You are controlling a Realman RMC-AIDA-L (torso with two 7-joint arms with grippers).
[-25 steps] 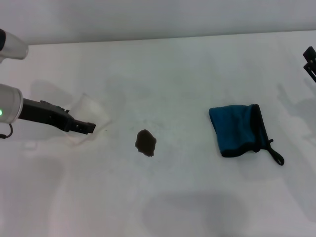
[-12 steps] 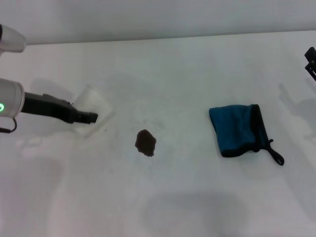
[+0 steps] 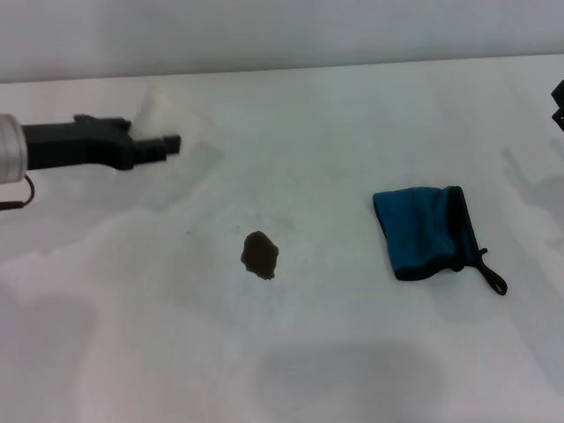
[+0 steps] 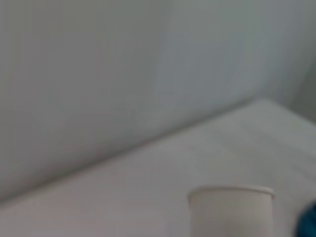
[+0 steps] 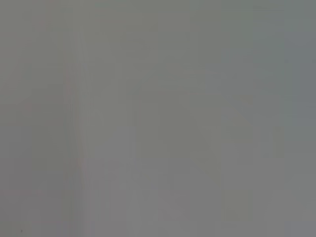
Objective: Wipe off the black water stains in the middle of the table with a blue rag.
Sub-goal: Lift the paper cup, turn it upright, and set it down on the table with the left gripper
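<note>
While the left claw grips a cup far-left, the rag lies nearer the right claw, which is open and empty.

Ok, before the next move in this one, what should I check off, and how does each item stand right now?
1. Stain not yet wiped, mid-table: ok, one dark blotch, dry white table around it.
2. Blue rag free to pick up: ok, it lies folded on the robot's right of the stain, nothing on it, its black cord trailing beside it.
3. Left hand out of the way: ok, lifted far to the left, holding a white paper cup.
4. Cup upright: cannot tell from the head view; it looks upright in the left wrist view.
5. Right hand ready near the rag: not ok, only a sliver shows at the right edge.
</note>
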